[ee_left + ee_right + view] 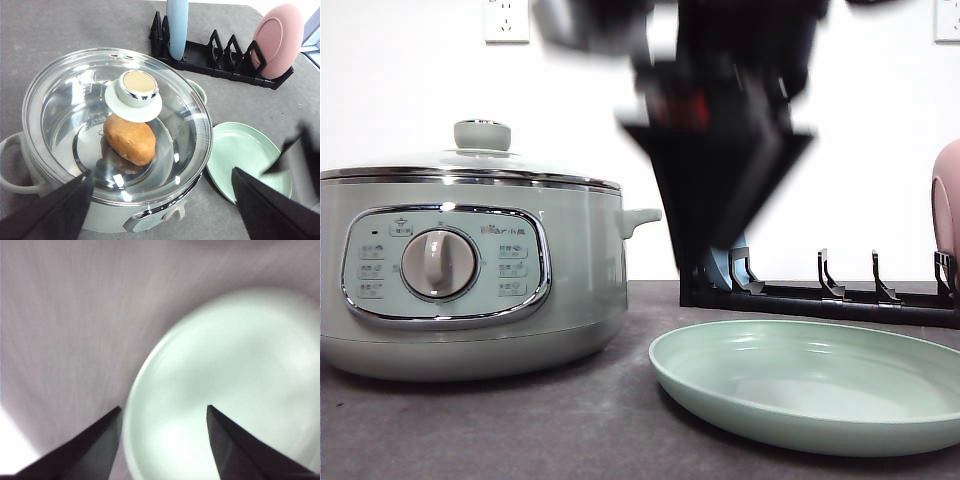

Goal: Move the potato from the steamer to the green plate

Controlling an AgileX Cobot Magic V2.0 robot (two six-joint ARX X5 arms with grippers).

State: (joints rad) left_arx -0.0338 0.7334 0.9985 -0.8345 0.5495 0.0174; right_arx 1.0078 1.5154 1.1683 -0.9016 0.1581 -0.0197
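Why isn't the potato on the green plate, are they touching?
Apart. The left wrist view shows the potato inside the lidded steamer, the green plate beside it.

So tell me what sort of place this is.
Probably a staged kitchen test bench rather than a real kitchen: a steamer with a potato inside, a green plate, and a dish rack on a bare grey table.
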